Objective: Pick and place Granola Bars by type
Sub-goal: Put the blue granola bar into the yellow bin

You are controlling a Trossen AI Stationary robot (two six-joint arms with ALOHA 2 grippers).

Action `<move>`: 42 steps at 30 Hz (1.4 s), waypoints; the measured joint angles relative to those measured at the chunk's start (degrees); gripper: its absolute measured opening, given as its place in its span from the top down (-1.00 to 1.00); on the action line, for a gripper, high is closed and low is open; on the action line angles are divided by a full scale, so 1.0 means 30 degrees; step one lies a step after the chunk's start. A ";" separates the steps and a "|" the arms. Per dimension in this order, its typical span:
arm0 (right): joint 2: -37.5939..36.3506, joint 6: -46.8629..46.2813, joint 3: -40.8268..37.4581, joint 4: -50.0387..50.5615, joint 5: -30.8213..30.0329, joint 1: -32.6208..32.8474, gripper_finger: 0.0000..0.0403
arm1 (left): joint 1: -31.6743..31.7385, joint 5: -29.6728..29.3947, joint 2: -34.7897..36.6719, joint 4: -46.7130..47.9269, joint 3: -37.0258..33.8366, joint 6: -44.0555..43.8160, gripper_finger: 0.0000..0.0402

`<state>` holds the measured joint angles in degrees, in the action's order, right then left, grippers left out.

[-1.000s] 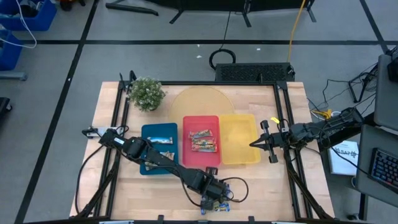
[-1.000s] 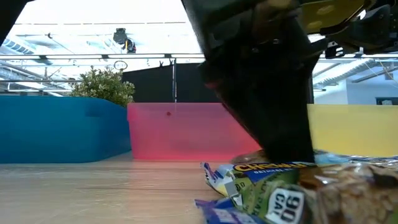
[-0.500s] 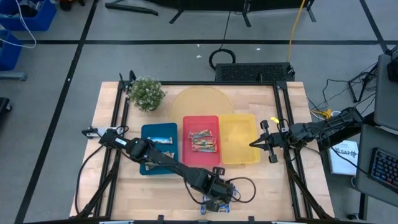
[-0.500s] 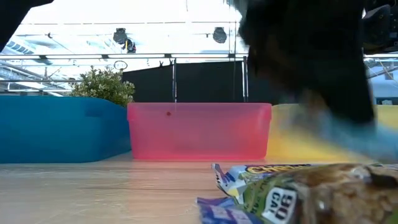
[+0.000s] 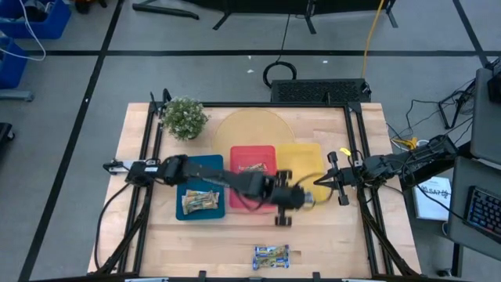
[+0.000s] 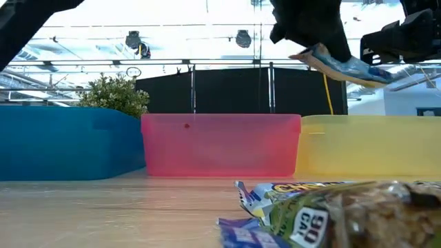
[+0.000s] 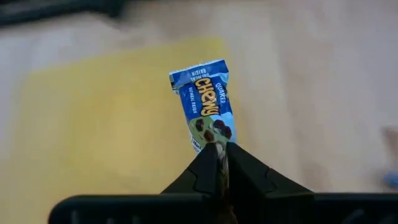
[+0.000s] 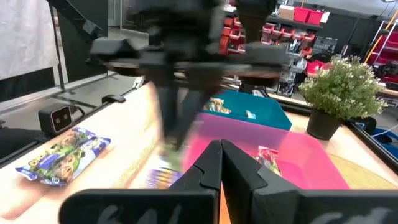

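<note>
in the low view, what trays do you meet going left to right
blue tray → red tray → yellow tray

My left arm (image 5: 227,182) spans the red tray (image 5: 252,153); right gripper (image 5: 322,181) crowds the yellow tray (image 5: 301,157). Front table (image 5: 196,243) open except the leftover bars (image 5: 271,255).

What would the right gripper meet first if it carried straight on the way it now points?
Probably the left gripper, which holds a blue-wrapped granola bar over the yellow rectangular plastic tray. The right gripper points across that tray toward it, though their heights are hard to compare.
</note>
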<state>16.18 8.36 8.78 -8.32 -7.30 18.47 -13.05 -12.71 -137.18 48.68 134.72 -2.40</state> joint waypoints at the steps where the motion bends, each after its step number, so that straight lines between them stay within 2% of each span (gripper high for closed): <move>1: -0.0004 0.0000 0.0000 0.0029 0.0003 -0.0004 1.00 | 0.0364 -0.0155 0.0022 -0.0350 0.0013 0.0236 0.83; 8: 0.0001 0.0030 0.0000 0.0142 0.0018 -0.0002 1.00 | 0.2908 -0.0230 -0.0005 -0.2419 -0.0796 0.0902 0.88; 13: -0.0006 0.0304 0.0000 0.0428 0.0016 -0.0004 1.00 | 0.4339 0.1174 -0.0038 -0.4849 -0.3155 0.0612 0.85; 21: -0.0006 0.0947 0.0000 0.0582 -0.0005 -0.0002 1.00 | 0.5093 0.2738 -0.0038 -0.8315 -0.6999 -0.0626 0.85; 25: -0.0006 0.0954 0.0000 0.0577 0.0003 -0.0004 1.00 | 0.4968 0.2738 -0.0031 -0.8274 -0.7040 -0.0471 0.67; 34: -0.0006 0.0954 0.0000 0.0577 0.0005 -0.0003 1.00 | 0.4273 0.3262 0.0025 -0.7997 -0.7041 0.0022 0.01; 38: -0.0006 0.0960 0.0000 0.0582 -0.0004 -0.0002 1.00 | 0.3612 0.3215 0.1423 -0.7530 -0.7061 0.0895 -0.12; 42: -0.0006 0.0961 0.0000 0.0590 -0.0005 0.0002 1.00 | 0.2392 0.3223 0.3777 -0.6542 -0.6952 -0.1168 -0.14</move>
<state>16.16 11.24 8.78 -6.55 -7.31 18.48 -5.87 -3.04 -125.85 29.06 113.86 -5.90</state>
